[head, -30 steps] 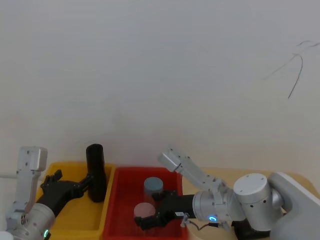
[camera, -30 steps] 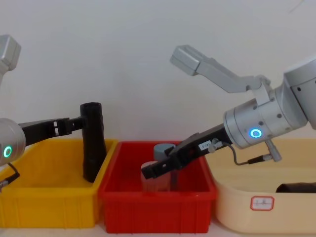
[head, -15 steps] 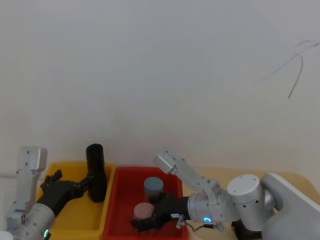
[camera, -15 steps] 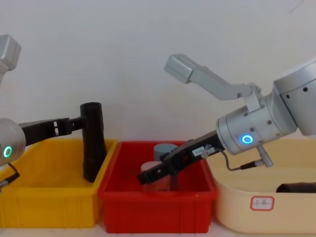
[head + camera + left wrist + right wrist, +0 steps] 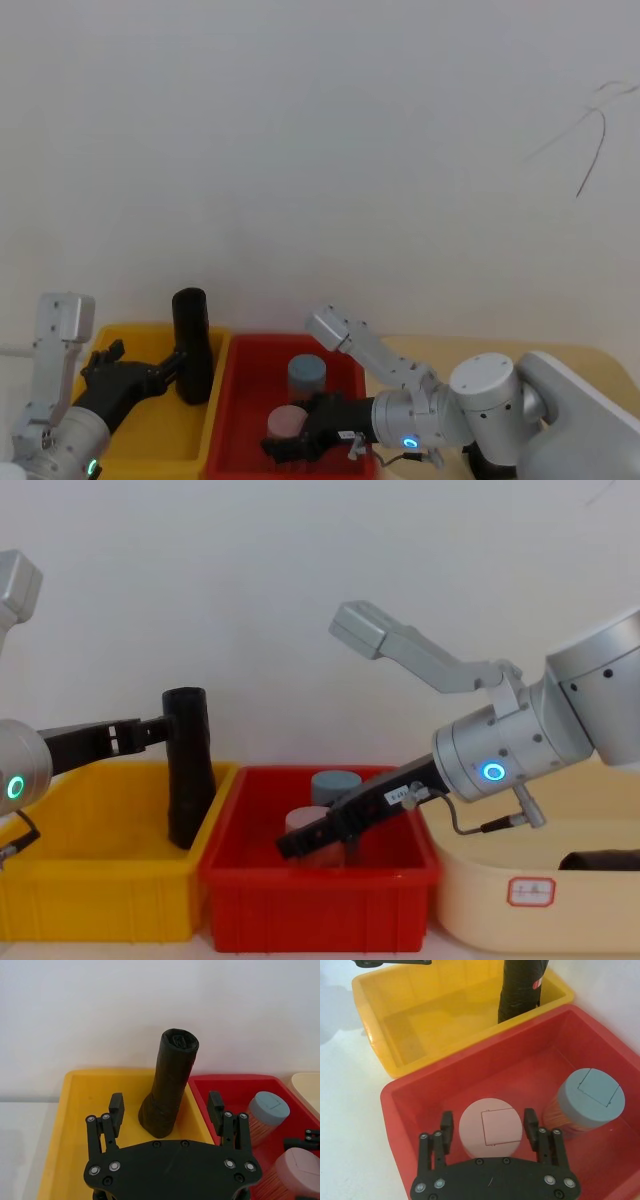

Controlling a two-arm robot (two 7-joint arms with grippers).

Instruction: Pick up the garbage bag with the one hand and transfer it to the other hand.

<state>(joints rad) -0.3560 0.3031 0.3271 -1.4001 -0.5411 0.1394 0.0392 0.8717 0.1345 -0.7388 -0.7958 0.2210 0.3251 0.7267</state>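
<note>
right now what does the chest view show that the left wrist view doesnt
Chest view alone: the cream tub with a slim black roll in it, and the right arm's blue ring. Left wrist view alone: the left gripper open, fingers either side of the garbage bag. Both: the yellow bin, the red bin and its two jars.

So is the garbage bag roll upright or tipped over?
Nearly upright: the garbage bag stands on end in the yellow bin, leaning slightly, its top above the rim.

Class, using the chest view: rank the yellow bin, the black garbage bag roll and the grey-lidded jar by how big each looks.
1. yellow bin
2. garbage bag
3. grey-lidded jar, partly hidden behind the right gripper and standing farther back, so its rank is unsure.
</note>
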